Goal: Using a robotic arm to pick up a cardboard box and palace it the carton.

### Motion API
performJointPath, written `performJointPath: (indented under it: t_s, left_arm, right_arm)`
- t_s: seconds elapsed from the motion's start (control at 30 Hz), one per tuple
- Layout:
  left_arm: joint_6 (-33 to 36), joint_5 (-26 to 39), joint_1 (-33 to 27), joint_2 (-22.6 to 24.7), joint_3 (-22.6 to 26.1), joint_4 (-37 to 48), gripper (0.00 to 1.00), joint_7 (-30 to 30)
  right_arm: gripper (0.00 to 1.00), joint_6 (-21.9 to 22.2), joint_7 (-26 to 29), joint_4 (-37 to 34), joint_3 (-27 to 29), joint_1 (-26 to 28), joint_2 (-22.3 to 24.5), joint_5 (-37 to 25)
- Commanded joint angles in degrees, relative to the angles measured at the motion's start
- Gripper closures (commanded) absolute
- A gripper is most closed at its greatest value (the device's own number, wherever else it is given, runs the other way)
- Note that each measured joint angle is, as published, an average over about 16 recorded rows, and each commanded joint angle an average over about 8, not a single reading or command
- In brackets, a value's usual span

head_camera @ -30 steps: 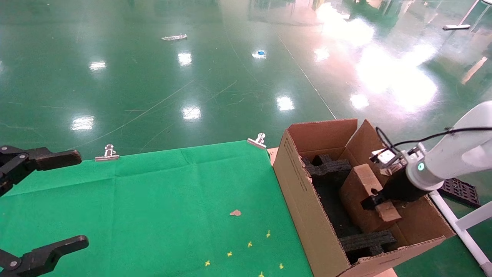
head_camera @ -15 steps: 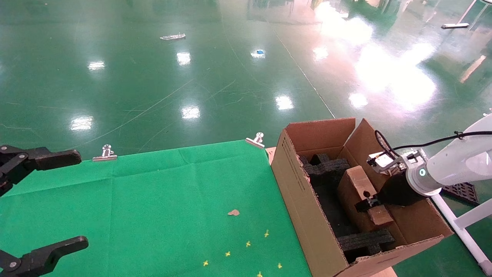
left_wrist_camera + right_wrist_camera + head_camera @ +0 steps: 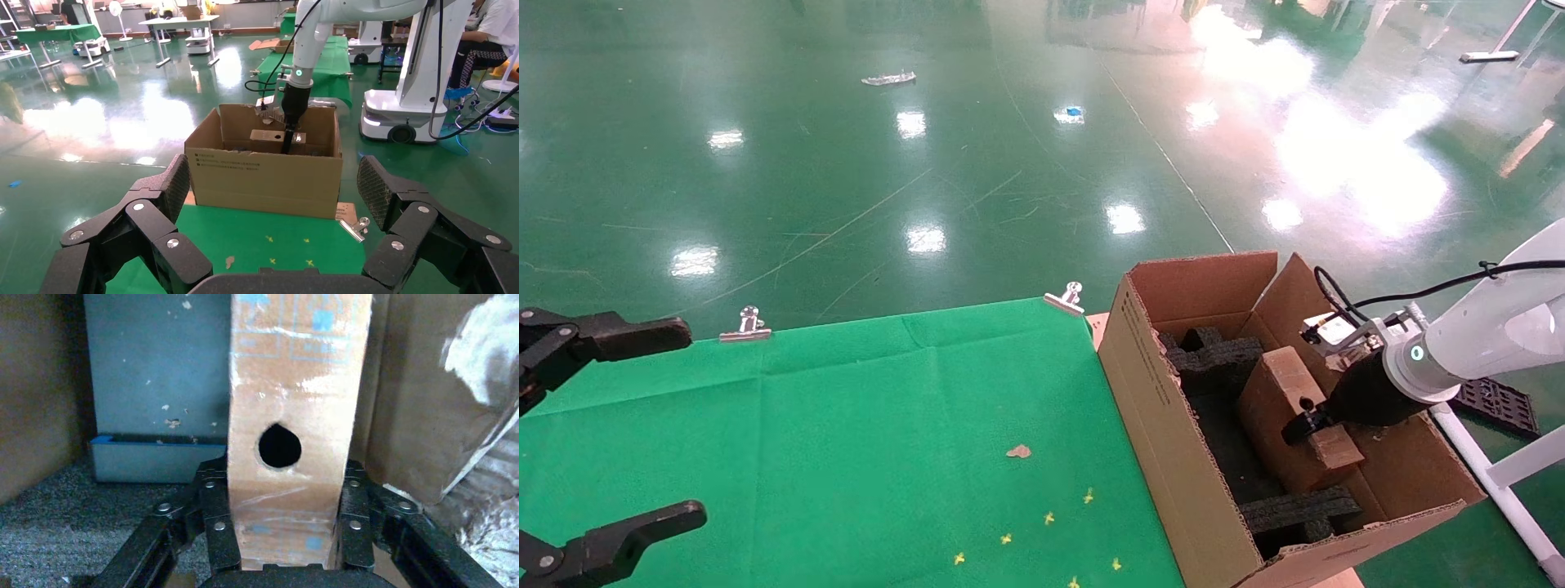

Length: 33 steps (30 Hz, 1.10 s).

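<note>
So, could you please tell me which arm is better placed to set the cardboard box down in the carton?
Right. Its pincer already grips the cardboard box inside the carton; the left pincer waits open over the green cloth.

Green cloth [image 3: 846, 425], two metal clips [image 3: 749, 323], glossy green floor [image 3: 887, 180].

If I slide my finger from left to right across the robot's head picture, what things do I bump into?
Left gripper → left metal clip → brown scrap on the green cloth → second metal clip → carton → cardboard box → right gripper → white arm.
</note>
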Motion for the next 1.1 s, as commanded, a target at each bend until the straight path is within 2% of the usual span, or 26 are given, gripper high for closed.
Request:
performJointPath:
  t_s: [0.03, 0.27, 0.43, 0.7, 0.9, 1.1]
  left_arm:
    - [0.0, 0.0, 0.0, 0.0, 0.0, 0.0, 0.0, 0.0]
    - [0.0, 0.0, 0.0, 0.0, 0.0, 0.0, 0.0, 0.0]
    - [0.0, 0.0, 0.0, 0.0, 0.0, 0.0, 0.0, 0.0]
    - [0.0, 0.0, 0.0, 0.0, 0.0, 0.0, 0.0, 0.0]
    - [0.0, 0.0, 0.0, 0.0, 0.1, 0.0, 0.0, 0.0]
    - [0.0, -0.1, 0.0, 0.0, 0.1, 0.0, 0.0, 0.0]
  right_arm:
    - [0.0, 0.0, -0.2, -0.3, 0.0, 0.1, -0.1, -0.1]
    - [0.0, -0.2, -1.1, -0.9, 0.1, 1.6, -0.1, 0.1]
    - [0.0, -0.5, -2.5, -0.7, 0.6, 4.7, 0.3, 0.7]
    - [0.0, -2.0, -7.2, 1.7, 2.0, 15.8, 2.4, 2.2]
    - [0.0, -2.6, -13.2, 6.4, 3.9, 25.5, 5.9, 4.1]
    - [0.0, -1.8, -18.9, 12.3, 5.9, 29.0, 10.1, 6.5]
